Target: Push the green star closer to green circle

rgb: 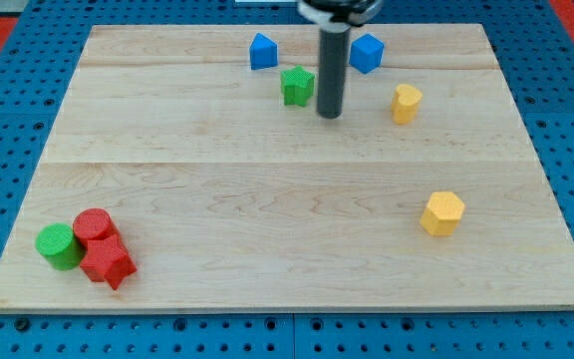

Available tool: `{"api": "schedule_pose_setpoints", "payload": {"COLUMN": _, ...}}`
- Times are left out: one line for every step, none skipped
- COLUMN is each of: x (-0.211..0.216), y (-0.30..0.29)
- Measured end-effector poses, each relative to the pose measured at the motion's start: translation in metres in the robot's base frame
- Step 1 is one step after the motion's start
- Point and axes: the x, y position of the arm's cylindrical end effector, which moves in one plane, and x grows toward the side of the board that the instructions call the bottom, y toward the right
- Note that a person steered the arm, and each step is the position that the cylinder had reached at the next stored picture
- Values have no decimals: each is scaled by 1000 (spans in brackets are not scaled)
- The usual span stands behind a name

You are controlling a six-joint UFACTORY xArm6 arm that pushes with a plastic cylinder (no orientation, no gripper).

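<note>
The green star lies near the view's top, about midway across. The green circle is a short cylinder at the view's bottom left corner of the board, far from the star. My tip rests on the board just right of the green star and slightly lower in the view, with a small gap between them. The dark rod rises from it to the view's top edge.
A red circle and a red star touch the green circle's right side. Two blue blocks lie at the top. A yellow block lies right of my tip, a yellow hexagon lower right.
</note>
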Motion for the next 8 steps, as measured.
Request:
{"api": "schedule_pose_setpoints", "payload": {"x": -31, "y": -4}}
{"api": "schedule_pose_setpoints", "payload": {"x": -32, "y": -47}}
{"api": "schedule_pose_setpoints", "payload": {"x": -32, "y": -83}}
{"api": "schedule_pose_setpoints", "payload": {"x": -41, "y": -86}}
{"api": "schedule_pose_setpoints", "payload": {"x": -58, "y": -83}}
{"api": "schedule_pose_setpoints", "payload": {"x": -56, "y": -124}}
{"api": "schedule_pose_setpoints", "payload": {"x": -45, "y": -171}}
{"api": "schedule_pose_setpoints", "payload": {"x": -22, "y": -218}}
